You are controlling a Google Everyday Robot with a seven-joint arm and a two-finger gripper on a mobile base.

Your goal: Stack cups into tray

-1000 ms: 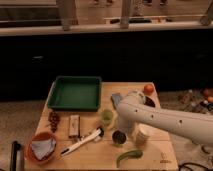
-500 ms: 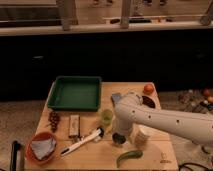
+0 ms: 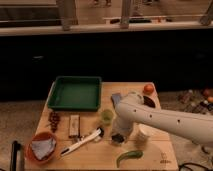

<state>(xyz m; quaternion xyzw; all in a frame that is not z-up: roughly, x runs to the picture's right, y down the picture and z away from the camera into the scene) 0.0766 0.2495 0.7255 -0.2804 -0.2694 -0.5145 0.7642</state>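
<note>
The white arm (image 3: 167,121) reaches in from the right and bends down over the middle of the wooden tabletop (image 3: 95,160). Its tool (image 3: 120,131) hangs low, right above the small steel cup (image 3: 117,138), which shows only as a dark round shape beneath it. The tool is narrow now, but whether it is gripping the cup cannot be told, since the wrist covers it.

The translucent light-green cup (image 3: 106,116) stands upright just left of the wrist, between the tool and the tray. The cream-white cup (image 3: 144,136) stands just right of the tool, partly under the forearm. The dark green tray (image 3: 56,98) lies at the far left part of the tabletop, with none of the three cups in it.

An orange bowl (image 3: 31,150) holding a grey crumpled cloth (image 3: 43,148) sits at the near left corner. A white brush-like utensil (image 3: 82,142) lies slanted between that bowl and the steel cup. A green chili (image 3: 129,156) lies near the front edge. A dark bowl (image 3: 149,101) and an orange fruit (image 3: 148,88) sit at the far right
</note>
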